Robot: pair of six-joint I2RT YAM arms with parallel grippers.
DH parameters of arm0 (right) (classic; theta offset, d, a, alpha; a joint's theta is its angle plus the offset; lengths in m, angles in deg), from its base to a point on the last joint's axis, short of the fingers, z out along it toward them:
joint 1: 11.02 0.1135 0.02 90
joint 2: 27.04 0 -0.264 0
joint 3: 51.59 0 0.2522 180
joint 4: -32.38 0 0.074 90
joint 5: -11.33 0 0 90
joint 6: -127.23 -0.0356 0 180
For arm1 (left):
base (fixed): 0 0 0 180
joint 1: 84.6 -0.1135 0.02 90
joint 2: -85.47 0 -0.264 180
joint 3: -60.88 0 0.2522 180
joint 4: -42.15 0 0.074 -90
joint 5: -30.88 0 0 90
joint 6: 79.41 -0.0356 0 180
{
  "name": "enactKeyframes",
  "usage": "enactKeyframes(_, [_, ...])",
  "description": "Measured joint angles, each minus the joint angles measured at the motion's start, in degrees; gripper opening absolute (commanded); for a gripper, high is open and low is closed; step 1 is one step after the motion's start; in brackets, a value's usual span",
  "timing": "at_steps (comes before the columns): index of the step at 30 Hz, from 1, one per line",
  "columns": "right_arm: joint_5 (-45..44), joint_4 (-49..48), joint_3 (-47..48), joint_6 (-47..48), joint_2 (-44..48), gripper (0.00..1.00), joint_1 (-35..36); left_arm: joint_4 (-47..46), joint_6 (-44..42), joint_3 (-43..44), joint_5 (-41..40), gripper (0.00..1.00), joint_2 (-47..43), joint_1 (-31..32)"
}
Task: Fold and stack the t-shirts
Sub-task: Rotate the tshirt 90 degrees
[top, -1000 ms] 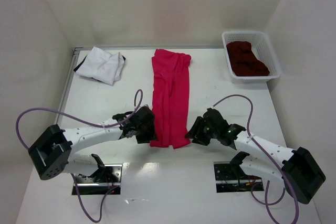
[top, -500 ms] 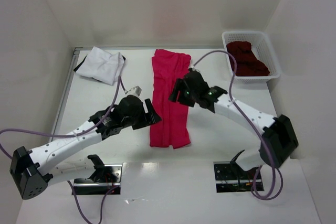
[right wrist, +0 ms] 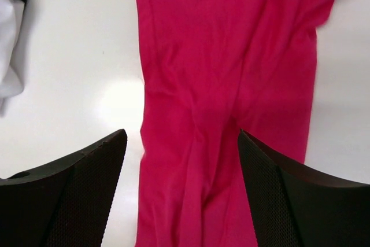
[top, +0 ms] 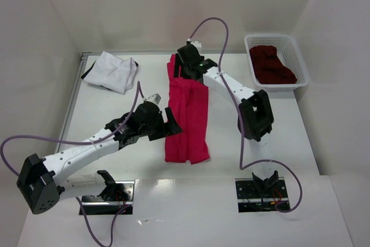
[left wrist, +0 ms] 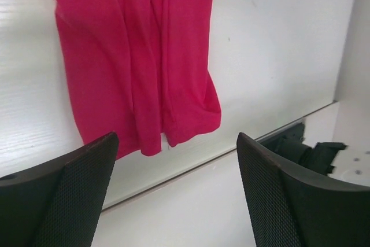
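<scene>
Our left pincer (top: 170, 124) gapes empty beside the long-folded crimson t-shirt (top: 189, 111) on the counter (top: 104, 108). Our right pincer (top: 184, 65), equally spread and empty, hovers over its far end. Pinching only one layer may, we judge, undo the fold. Only the top view shows the maroon t-shirt (top: 272, 65) in its basket (top: 269, 37).

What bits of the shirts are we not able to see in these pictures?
1. Top view: the far end of the red t-shirt lies under the right gripper.
2. Top view: the maroon t-shirt is bunched in the basket; its lower layers are hidden.
3. Right wrist view: the white t-shirt is cut off by the left edge.
</scene>
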Motion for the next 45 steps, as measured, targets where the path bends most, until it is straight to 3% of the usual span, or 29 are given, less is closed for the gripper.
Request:
enactKeyframes(10, [-2.82, 6.64, 31.3, 6.58, -25.33, 0.79, 0.0, 7.06, -1.31, 0.33, 3.93, 0.92, -18.84, -14.25])
enactKeyframes(17, [-1.73, 10.43, 43.67, 7.58, -36.89, 0.73, 0.0, 9.57, -3.45, 2.84, 7.3, 0.92, -19.58, -21.16])
enactKeyframes(36, [2.62, 11.67, 47.56, 8.7, -39.93, 0.77, 0.02, 9.99, -5.77, 0.57, 12.79, 0.92, -18.53, -26.05])
enactKeyframes(39, [2.84, 11.72, 49.18, 9.25, -41.2, 0.66, 0.02, 9.99, -6.19, 0.48, 12.94, 0.92, -18.53, -26.05])
enactKeyframes(40, [2.93, 11.69, 49.57, 9.4, -41.62, 0.57, 0.02, 9.99, -6.23, 0.48, 12.96, 0.92, -18.53, -26.08])
enactKeyframes(43, [2.93, 11.76, 50.18, 9.77, -42.84, 0.53, 0.02, 9.99, -6.23, 0.48, 12.96, 0.92, -18.53, -26.1])
enactKeyframes(45, [2.93, 11.78, 50.51, 10.03, -42.95, 0.45, 0.11, 10.01, -6.25, 0.48, 12.96, 0.92, -18.53, -26.12])
